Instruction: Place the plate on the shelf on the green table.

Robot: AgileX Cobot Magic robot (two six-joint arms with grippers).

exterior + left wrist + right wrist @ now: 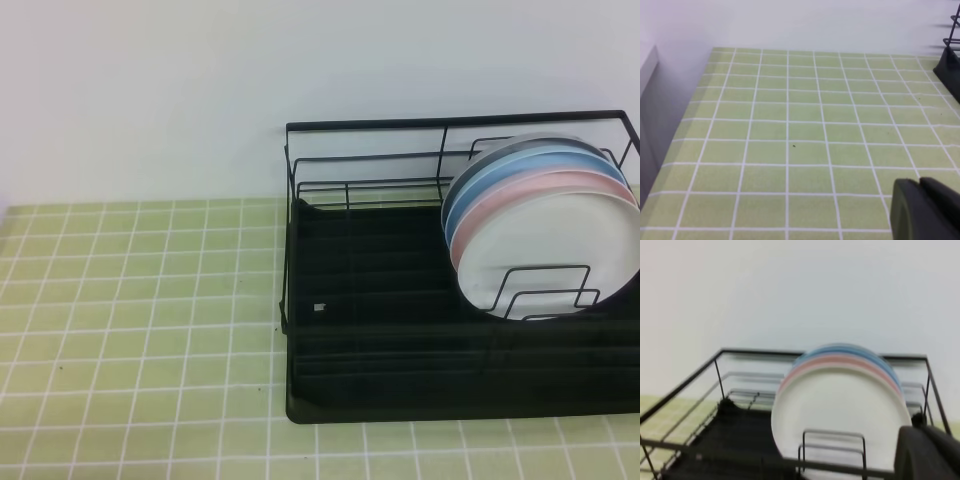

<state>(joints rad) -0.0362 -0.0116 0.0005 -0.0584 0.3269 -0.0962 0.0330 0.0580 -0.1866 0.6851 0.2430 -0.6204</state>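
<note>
Left wrist view: mostly bare green table (790, 125), with a corner of the black rack at the upper right.

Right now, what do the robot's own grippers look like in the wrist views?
Little shows. The left gripper is a matte black, rounded, blocky shape at the frame's lower right. The right gripper looks alike, dark and blurred. No cables or markings visible.

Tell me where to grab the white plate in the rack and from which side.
Take the white plate by its top rim, coming down from above. It stands nearly upright at the front of the stack in the black rack, with the pink plate close behind and wire dividers across its lower face, so only the upper edge looks free.
</note>
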